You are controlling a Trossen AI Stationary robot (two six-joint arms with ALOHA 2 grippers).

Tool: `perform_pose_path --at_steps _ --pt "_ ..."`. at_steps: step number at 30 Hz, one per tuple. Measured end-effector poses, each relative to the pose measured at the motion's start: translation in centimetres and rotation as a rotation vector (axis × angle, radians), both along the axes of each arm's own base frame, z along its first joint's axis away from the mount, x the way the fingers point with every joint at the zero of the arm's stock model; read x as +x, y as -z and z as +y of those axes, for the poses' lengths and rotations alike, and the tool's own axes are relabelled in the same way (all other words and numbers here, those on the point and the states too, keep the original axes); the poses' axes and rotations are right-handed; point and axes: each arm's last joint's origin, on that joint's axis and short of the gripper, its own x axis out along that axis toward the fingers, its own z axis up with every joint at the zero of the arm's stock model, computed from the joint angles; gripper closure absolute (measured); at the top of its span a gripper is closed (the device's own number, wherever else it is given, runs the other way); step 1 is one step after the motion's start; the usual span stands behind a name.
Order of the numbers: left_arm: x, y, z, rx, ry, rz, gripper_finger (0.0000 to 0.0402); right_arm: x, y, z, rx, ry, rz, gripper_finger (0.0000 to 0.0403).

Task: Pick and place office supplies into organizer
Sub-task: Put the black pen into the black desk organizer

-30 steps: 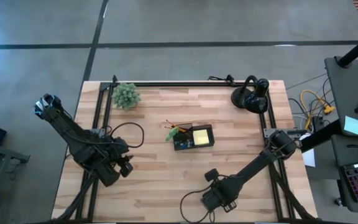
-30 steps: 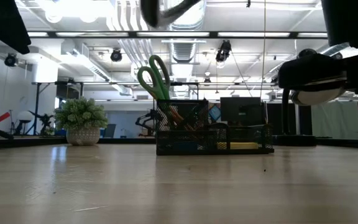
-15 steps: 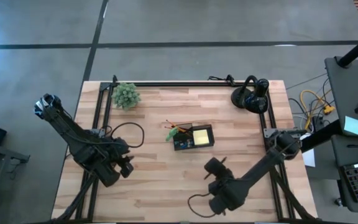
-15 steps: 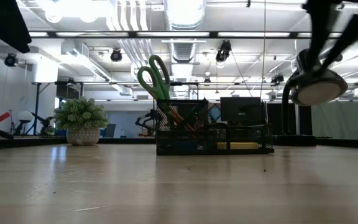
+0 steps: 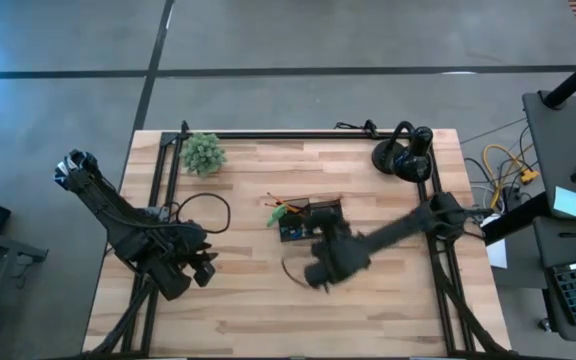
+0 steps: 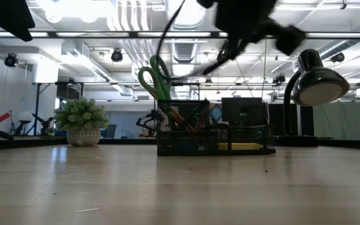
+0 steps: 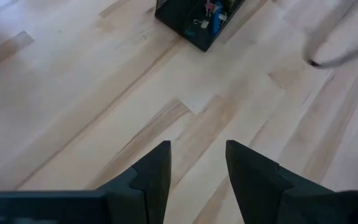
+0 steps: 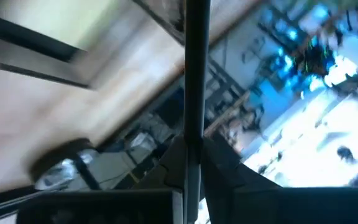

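Note:
The black mesh organizer (image 5: 298, 222) stands mid-table, also in the low view (image 6: 214, 134) and the left wrist view (image 7: 197, 18). Green-handled scissors (image 6: 155, 75) stick upright out of it, with orange pencils (image 5: 280, 208) beside them and a yellow pad (image 6: 245, 147) lying in its low part. My right gripper (image 8: 190, 146) hovers blurred above the organizer's right half (image 5: 324, 225), shut on a thin black pen (image 8: 194, 74). My left gripper (image 7: 197, 165) waits open over bare wood near the table's left edge (image 5: 196, 268). My right gripper pinches the black pen between its two fingers (image 8: 173, 165). The pen's shaft (image 8: 192, 121) stands across the fingers, its free part rising toward the wrist camera. It is lifted clear of the table; its held end is hidden between the fingers.
A black desk lamp (image 5: 403, 155) stands at the far right corner, its shade (image 6: 317, 84) high in the low view. A small potted plant (image 5: 203, 153) sits at the far left. Black frame rails (image 5: 268, 135) line the far and side edges. Bare wood lies toward the near edge.
My right arm has swung fast from the table's near edge up and toward the far side, turning as it went, and now hangs over the organizer. The organizer and my left arm have stayed put.

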Motion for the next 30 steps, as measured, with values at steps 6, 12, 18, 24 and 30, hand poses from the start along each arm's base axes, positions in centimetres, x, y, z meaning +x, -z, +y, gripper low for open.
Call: perform_pose_path --at_steps 6,12,18,24,30 --pt "0.0 0.0 0.0 -0.004 0.000 -0.006 0.0262 2.4 -2.9 -4.6 -0.019 0.079 -0.058 0.0383" --pt "0.0 0.2 0.1 0.020 0.002 -0.004 0.0262 3.8 -3.8 -6.8 0.036 0.095 -0.069 0.0383" --pt "0.0 0.2 0.1 0.035 0.017 -0.002 0.0262 3.6 -1.6 -7.1 0.058 0.087 0.019 0.0383" --pt "0.0 0.2 0.1 0.038 0.018 -0.005 0.0262 3.2 0.6 -8.8 0.030 0.109 0.101 0.0383" --pt "0.0 0.2 0.1 0.038 0.016 -0.006 0.0262 4.0 1.4 -9.3 0.032 0.064 0.103 0.0383"
